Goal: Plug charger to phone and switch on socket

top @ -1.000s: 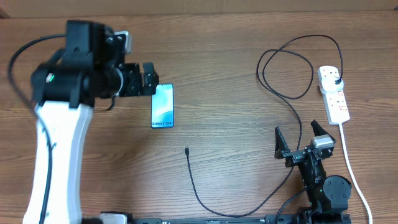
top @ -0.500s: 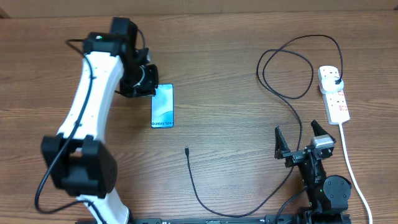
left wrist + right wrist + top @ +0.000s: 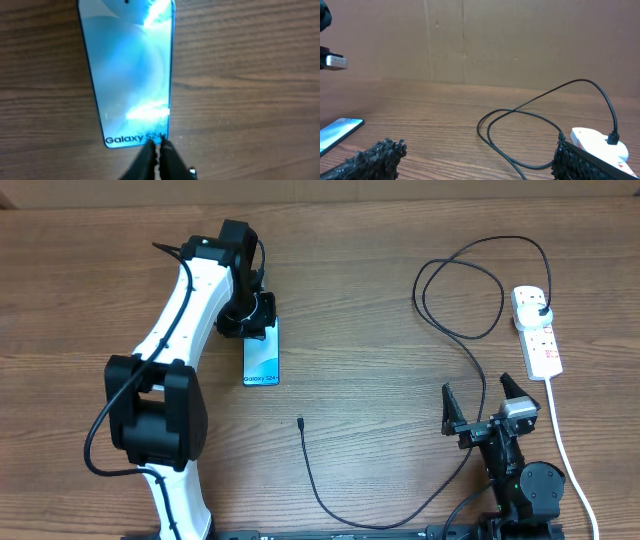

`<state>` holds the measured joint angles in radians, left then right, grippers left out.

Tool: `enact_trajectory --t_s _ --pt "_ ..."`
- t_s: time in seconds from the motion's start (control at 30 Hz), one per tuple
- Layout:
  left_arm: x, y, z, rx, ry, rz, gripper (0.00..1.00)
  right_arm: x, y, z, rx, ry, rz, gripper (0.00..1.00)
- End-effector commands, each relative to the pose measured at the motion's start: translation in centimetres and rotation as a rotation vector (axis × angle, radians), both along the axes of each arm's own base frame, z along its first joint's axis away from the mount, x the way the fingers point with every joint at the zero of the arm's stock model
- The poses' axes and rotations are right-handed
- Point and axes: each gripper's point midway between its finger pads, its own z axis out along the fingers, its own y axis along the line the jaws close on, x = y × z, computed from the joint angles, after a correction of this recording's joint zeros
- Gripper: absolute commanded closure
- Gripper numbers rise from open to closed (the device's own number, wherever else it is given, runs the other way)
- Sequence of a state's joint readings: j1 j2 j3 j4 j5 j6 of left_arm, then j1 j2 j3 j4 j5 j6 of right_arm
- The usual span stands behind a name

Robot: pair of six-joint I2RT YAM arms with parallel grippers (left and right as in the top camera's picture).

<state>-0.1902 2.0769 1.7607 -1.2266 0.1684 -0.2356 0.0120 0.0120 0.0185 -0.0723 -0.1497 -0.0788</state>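
Two arms show from overhead at a wooden table (image 3: 380, 240). The left gripper (image 3: 260, 330) hangs over the far end of the phone (image 3: 262, 362), which lies flat, left of the table's middle and nearer its far edge, its lettered end toward the near edge. The right gripper (image 3: 478, 402) sits by the near edge toward the right corner, fingers spread wide with nothing between them. The socket (image 3: 538, 335) lies along the right edge, a black plug (image 3: 541, 310) in its far outlet and a thick white cord (image 3: 565, 455) running to the near edge. From that plug the charger (image 3: 330, 500) loops across the table, passes the right gripper and curves back; its small tip (image 3: 301, 421) lies loose on the wood, apart from the phone and nearer the near edge.

In the left wrist view the phone's screen fills the upper part. The two fingers are pressed together, pinching nothing, and their tips show at the corner by the "Galaxy S24" text. Whether they touch the phone I cannot tell.

In the right wrist view both fingers stand far apart at the lower corners. Between them lie the charger's loops, with the socket and its plug at the right and the phone at the left edge.
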Motion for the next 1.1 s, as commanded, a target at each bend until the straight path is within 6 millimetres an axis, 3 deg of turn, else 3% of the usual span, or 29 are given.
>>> enact_trajectory --t_s 0.0,0.1,0.2,0.53,0.67,0.73,1.07 --pt "0.9 0.6 -0.7 0.044 -0.011 0.017 0.7 0.0 -0.2 -0.2 -0.001 -0.002 -0.008 0.0" --pt "1.1 0.6 -1.4 0.049 -0.004 0.016 0.39 0.0 -0.2 -0.2 -0.001 -0.002 -0.008 0.0" --pt "1.3 0.7 -2.2 0.061 0.003 0.016 0.28 0.0 -0.2 -0.2 -0.001 -0.002 -0.008 0.0" --pt "1.7 1.7 -5.9 0.132 0.043 0.012 0.2 0.0 -0.2 -0.2 -0.001 -0.002 -0.008 0.0" --pt "1.6 1.8 -6.5 0.141 0.054 0.008 0.18 0.0 -0.2 -0.2 -0.001 -0.002 -0.008 0.0" --pt "1.6 1.8 -6.6 0.141 0.058 0.008 0.0 0.0 -0.2 -0.2 -0.001 -0.002 -0.008 0.0" --pt "1.7 1.5 -6.7 0.139 0.052 0.002 0.0 0.0 -0.2 -0.2 -0.001 -0.002 -0.008 0.0"
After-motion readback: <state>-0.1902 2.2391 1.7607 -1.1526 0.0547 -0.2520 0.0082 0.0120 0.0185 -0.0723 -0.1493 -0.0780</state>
